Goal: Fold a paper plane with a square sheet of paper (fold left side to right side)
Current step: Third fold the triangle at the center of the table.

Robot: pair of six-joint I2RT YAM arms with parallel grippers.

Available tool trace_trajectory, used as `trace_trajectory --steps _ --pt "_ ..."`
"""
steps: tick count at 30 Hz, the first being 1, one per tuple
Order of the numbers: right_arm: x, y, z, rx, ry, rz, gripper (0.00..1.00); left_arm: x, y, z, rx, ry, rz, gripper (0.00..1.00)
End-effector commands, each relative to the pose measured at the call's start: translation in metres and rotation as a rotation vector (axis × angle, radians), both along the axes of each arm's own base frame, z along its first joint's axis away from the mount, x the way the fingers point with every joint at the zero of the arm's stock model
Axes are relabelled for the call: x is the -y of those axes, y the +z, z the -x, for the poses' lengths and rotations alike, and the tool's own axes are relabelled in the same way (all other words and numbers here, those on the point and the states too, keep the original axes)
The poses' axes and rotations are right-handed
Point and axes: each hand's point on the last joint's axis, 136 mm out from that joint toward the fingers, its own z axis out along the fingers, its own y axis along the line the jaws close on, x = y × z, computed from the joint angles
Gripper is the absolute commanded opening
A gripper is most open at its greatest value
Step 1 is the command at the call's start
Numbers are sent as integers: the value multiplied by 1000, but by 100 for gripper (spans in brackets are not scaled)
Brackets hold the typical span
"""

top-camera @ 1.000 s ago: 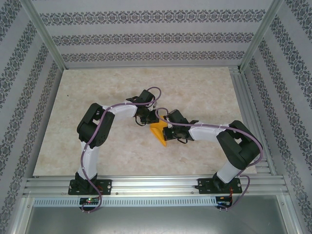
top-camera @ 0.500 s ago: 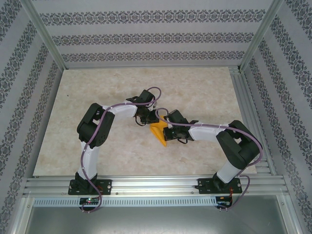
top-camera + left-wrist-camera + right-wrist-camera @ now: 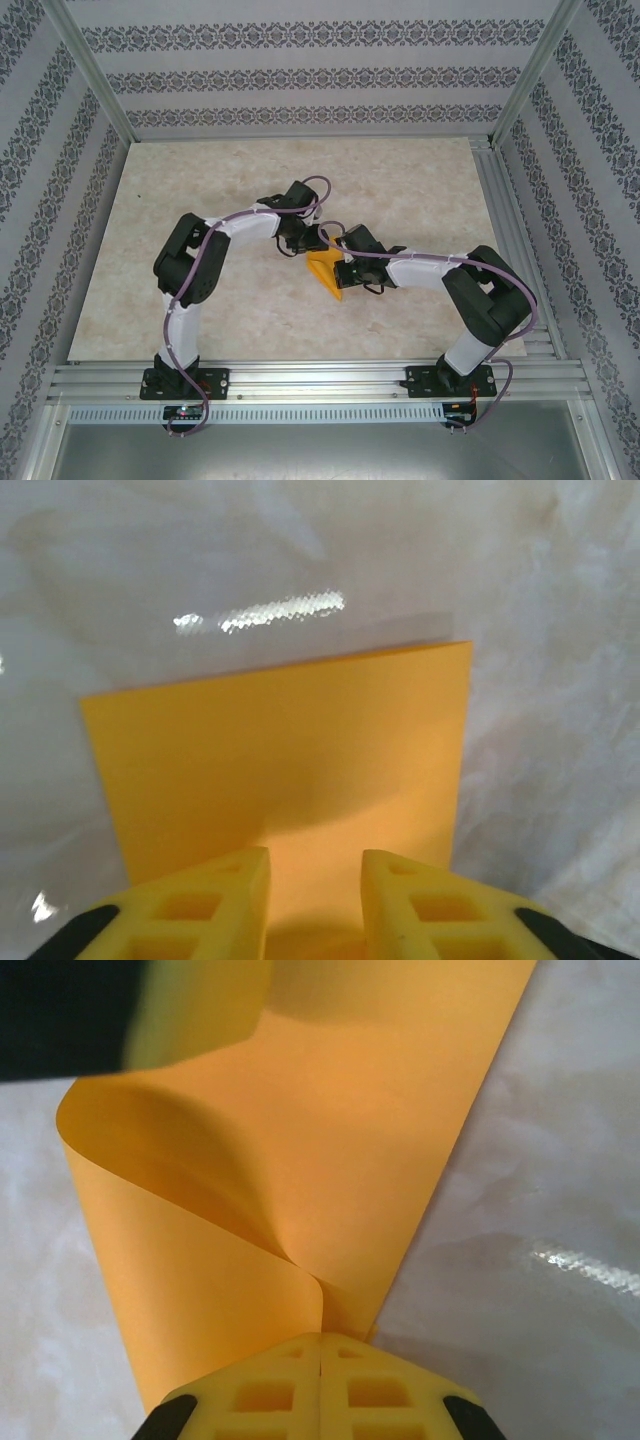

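Pale marbled surface with 2 arms meeting near its centre, over the square sheet of paper. The sheet lies on the surface just in front of the arms' wrists, showing from above as a small orange-yellow wedge between them.

In the right wrist view, one part of the sheet lies flat while the other rises in a smooth, uncreased curl that converges into the right tool. That tool's fingers are pressed together on the paper at the point where the 2 layers meet.

In the left wrist view, the left tool has its fingers parted, with the sheet lying flat beyond them and showing through the gap. Whether they press on the paper cannot be told.

Handling, as judged: the paper is very light and thin, and it bends freely without holding a fold until it is pressed. It probably slides easily on the glossy surface and may crumple or tear under a hard pull. The best hold is likely a shallow pinch at an edge or corner, with the opposite side pinned flat by the other tool.
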Motion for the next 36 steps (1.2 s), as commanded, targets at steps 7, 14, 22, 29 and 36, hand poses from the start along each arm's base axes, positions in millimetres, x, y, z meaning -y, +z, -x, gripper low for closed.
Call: trace_trajectory --steps 7,14,22,29,36 --pt "13 -27 17 -95 -8 72 0 -33 66 2 106 49 60 30" --pt "13 -27 18 -96 -4 76 0 11 51 37 -2 48 273 28" --pt "12 -27 20 -96 3 75 0 32 31 53 -36 81 245 27" --pt "9 -28 19 -97 7 73 0 32 4 60 -80 107 202 26" --pt "9 -28 19 -97 9 79 0 22 -15 65 -95 126 136 25"
